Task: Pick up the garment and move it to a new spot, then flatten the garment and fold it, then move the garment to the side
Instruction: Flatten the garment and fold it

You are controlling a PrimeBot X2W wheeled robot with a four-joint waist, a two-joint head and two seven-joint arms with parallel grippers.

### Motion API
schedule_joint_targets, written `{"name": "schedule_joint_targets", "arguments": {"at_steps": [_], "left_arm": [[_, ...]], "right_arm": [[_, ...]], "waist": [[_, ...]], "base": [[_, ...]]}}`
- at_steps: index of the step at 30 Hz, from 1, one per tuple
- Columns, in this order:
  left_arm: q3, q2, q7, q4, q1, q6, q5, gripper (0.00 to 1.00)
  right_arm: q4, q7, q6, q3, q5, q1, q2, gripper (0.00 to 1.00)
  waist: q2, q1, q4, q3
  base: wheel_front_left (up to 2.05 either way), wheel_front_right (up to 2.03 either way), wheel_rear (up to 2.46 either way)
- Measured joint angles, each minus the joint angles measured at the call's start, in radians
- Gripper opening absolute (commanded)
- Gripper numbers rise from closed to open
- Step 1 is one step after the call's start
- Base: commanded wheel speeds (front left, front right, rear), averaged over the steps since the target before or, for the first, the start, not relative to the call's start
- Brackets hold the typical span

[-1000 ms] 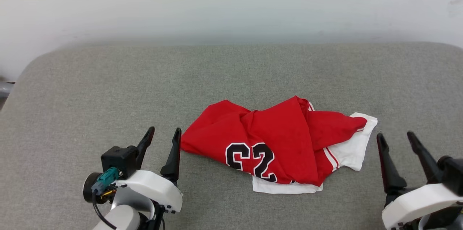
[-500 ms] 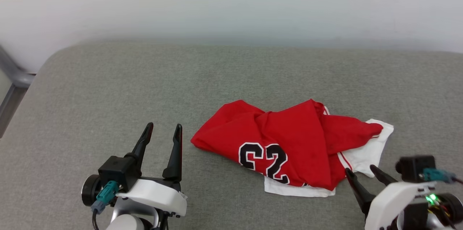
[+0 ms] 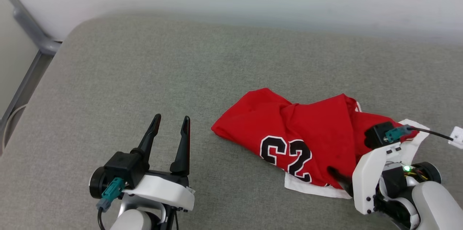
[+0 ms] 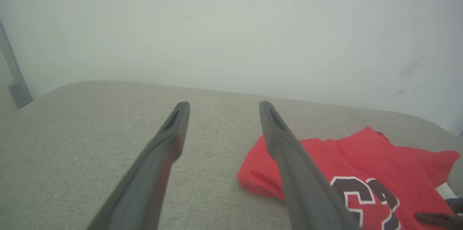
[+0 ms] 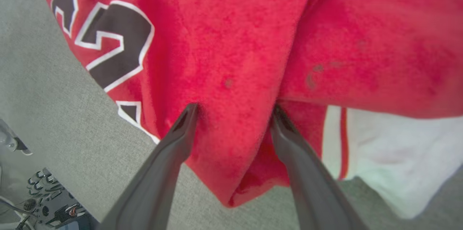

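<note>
Grey fabric cushion [image 3: 108, 78], pale wall behind. Red jersey [image 3: 289, 128]: crumpled, right of centre. Right gripper [image 5: 233, 109]: parted, tips straddling a red fold at its near edge. Left gripper [image 3: 172, 117]: parted, clear of cloth. Advice: pinch deep, catching several layers, before lifting.

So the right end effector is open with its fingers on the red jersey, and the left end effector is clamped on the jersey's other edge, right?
Not quite. The left end effector is open and holds nothing, beside the jersey and apart from it over the grey cushion, as the left wrist view shows. The right end effector is as you said.
</note>
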Motion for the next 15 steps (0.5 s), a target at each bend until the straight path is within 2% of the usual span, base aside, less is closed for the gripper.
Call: {"name": "schedule_joint_targets", "arguments": {"at_steps": [1,2,3,15], "left_arm": [[0.005,-0.005,0.000,0.002,-0.001,-0.007,0.006,1.00],[0.009,-0.011,0.000,0.005,-0.002,-0.012,0.011,1.00],[0.015,-0.020,0.000,0.007,-0.003,-0.017,0.016,1.00],[0.066,-0.075,0.000,0.026,-0.029,-0.077,0.069,1.00]], "right_arm": [[0.012,0.011,0.000,0.011,0.010,-0.009,-0.004,0.96],[0.016,0.012,0.000,0.020,0.017,-0.018,-0.010,0.24],[0.015,0.009,0.000,0.026,0.025,-0.029,-0.017,0.00],[0.008,-0.067,0.000,0.001,0.009,-0.289,-0.089,0.00]], "waist": [[0.0000,0.0000,0.005,0.007],[0.0000,0.0000,0.010,0.013],[0.0000,0.0000,0.015,0.019],[0.0000,0.0000,0.022,0.083]], "base": [[0.00,0.00,0.00],[0.00,0.00,0.00],[0.00,0.00,0.00],[0.00,0.00,0.00]]}}
